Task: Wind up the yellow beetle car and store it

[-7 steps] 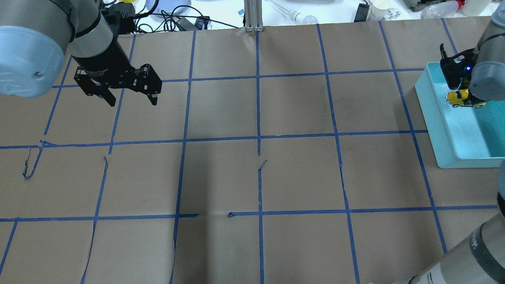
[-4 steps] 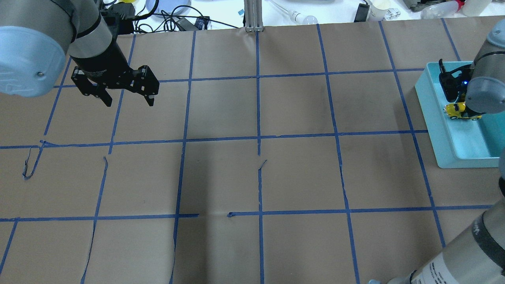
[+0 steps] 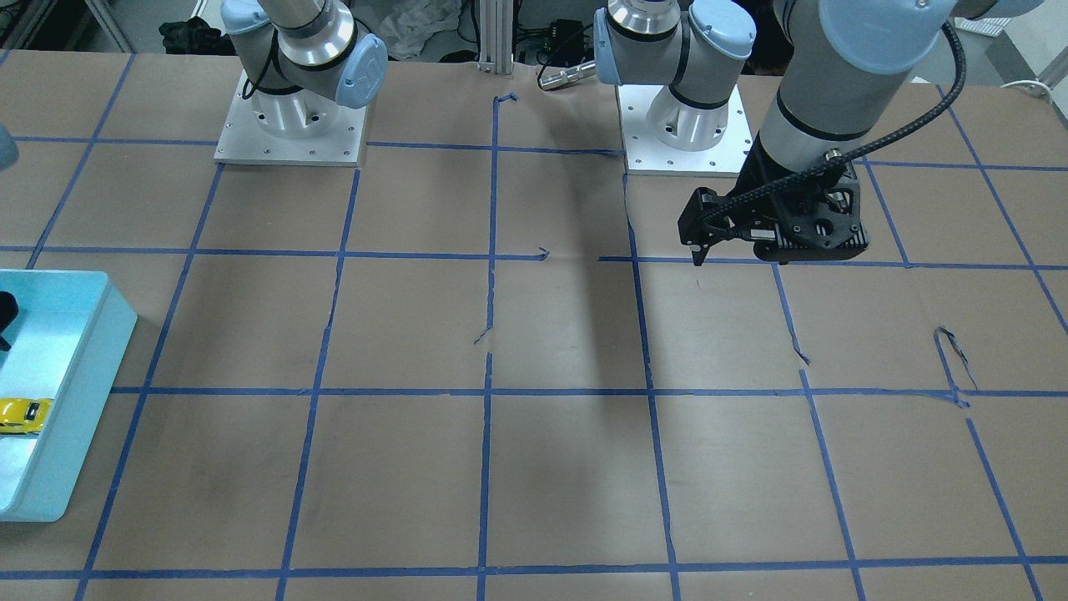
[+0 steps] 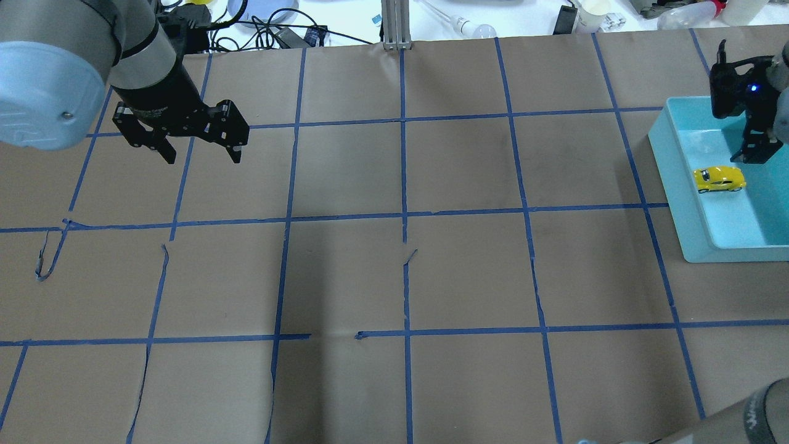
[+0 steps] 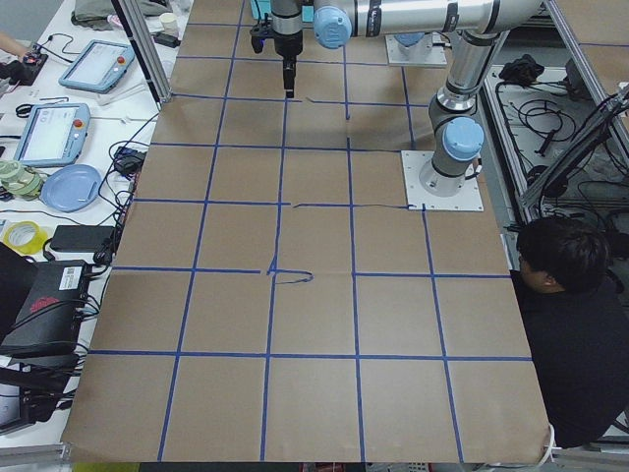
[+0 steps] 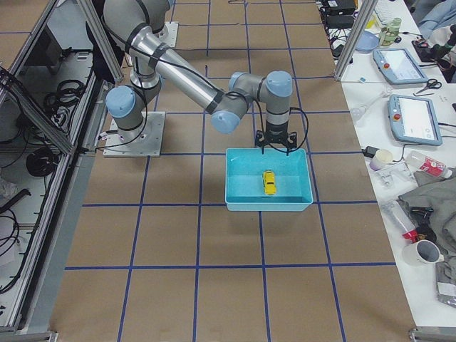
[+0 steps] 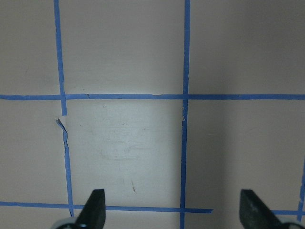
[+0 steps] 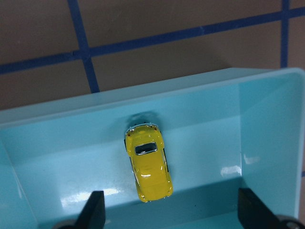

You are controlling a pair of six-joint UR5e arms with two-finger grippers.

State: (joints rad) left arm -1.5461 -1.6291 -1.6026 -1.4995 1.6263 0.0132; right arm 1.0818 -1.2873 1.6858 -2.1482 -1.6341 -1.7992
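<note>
The yellow beetle car (image 4: 719,179) lies free on the floor of the teal bin (image 4: 669,161) at the table's right edge. It also shows in the front view (image 3: 18,415), the right side view (image 6: 268,182) and the right wrist view (image 8: 147,162). My right gripper (image 4: 739,111) is open and empty above the bin's far part, with the car below and between its fingertips (image 8: 95,210). My left gripper (image 4: 203,154) is open and empty above bare paper at the far left, as the left wrist view (image 7: 174,212) shows.
The table is covered in brown paper with a blue tape grid (image 4: 404,216). The tape is torn and curled in places (image 4: 46,259). Cables, a bulb and bottles lie beyond the far edge (image 4: 474,28). A person sits by the table's end (image 5: 570,315).
My right gripper lowered the car into the bin, let it go, then rose and moved toward the far edge. The left gripper has barely moved.
</note>
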